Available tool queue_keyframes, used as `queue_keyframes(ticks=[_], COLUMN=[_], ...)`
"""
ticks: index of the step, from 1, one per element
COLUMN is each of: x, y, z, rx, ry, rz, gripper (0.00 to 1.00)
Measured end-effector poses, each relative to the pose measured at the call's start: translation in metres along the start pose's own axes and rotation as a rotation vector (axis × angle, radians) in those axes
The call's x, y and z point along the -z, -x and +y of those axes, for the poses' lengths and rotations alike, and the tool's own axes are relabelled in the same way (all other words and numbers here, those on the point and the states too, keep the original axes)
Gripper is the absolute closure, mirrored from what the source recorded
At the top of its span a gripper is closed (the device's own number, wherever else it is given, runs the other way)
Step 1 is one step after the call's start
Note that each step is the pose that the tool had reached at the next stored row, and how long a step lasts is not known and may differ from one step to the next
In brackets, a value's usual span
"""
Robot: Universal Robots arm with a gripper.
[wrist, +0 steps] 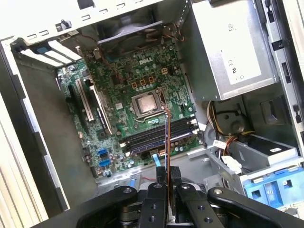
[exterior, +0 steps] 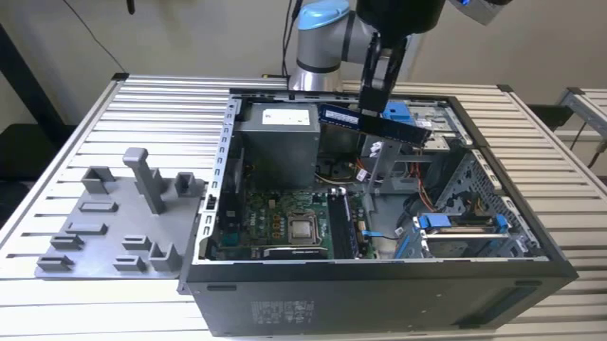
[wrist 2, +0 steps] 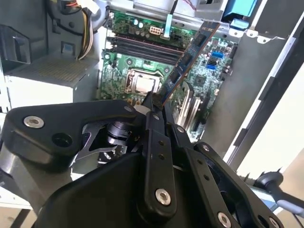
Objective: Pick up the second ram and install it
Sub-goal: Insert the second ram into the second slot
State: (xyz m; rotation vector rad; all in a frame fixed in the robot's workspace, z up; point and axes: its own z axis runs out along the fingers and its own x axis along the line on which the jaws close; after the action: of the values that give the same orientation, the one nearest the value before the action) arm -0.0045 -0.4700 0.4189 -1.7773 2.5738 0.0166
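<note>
Entry: second ram, carried by gripper over open computer case.

In the exterior view I logged the second ram (exterior: 399, 128), a long, thin, dark blue-green memory stick with black chips. It was pinched between the closed-in fingers of the black gripper (exterior: 372, 105) and held slightly tilted in the air above the open black metal tower case (exterior: 379, 298). It was clear of the large green motherboard (exterior: 284, 213) on the case floor. The grey plastic holder tray (exterior: 104, 234) sat just beside the case, to the exterior view's left, on the slatted metal counter (exterior: 142, 106).

Robotics lab: slatted bench (exterior: 90, 121), robot arm (exterior: 320, 42)
</note>
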Motion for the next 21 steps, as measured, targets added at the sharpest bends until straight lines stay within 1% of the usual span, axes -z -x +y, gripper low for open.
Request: queue_keyframes(ticks=[9,21], x=[-0.0005,-0.0007], y=[0.0,0.0], z=[0.0,0.0], rx=[-0.079,-0.171], ry=[-0.0014,-0.003], rz=[0.0,0.0], gripper=[0.86,0.86])
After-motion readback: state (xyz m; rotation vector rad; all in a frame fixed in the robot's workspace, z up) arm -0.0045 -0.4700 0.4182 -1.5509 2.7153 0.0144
